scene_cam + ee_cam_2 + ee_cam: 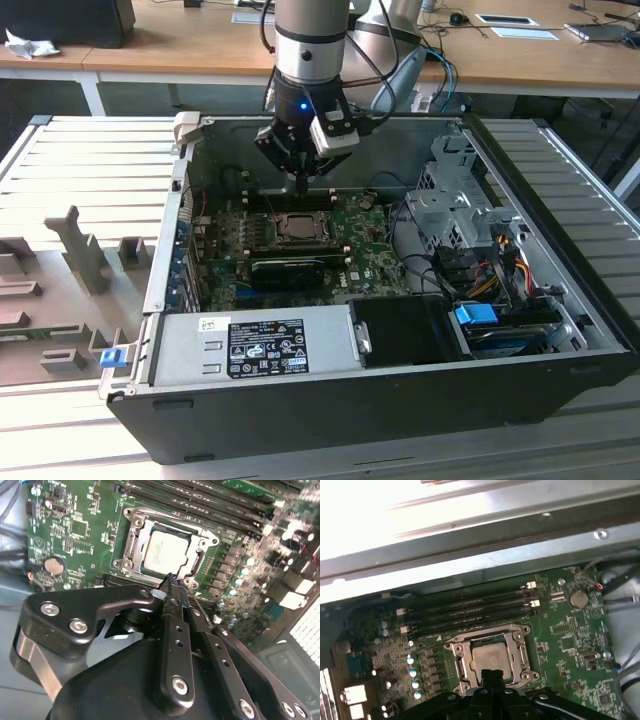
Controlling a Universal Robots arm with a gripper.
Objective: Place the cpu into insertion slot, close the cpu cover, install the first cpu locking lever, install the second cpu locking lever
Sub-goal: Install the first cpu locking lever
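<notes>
At the exterior view's left, grey blocks (75, 250) stand on a ribbed table (90, 150), with a blue clip (110, 355) nearer the camera. Right of them lies the open case (400, 400), a power supply (255, 345) along its near side. The green board (375, 265) fills the left and middle of the case floor.

At mid-board the cpu (297, 228) sits flat in the slot (131, 547), pale face up. The cover (202, 545) lies down around it as a silver frame. I cannot tell whether the levers are latched.

The gripper (300, 183) hangs above the slot. Both wrist views show its black fingers (174, 630) pressed together with nothing between them. Their tip is in the air above the cpu (491, 659).

Toward the exterior view's right stands a drive cage (455, 210), and near it a blue plug (478, 315) among cables.
</notes>
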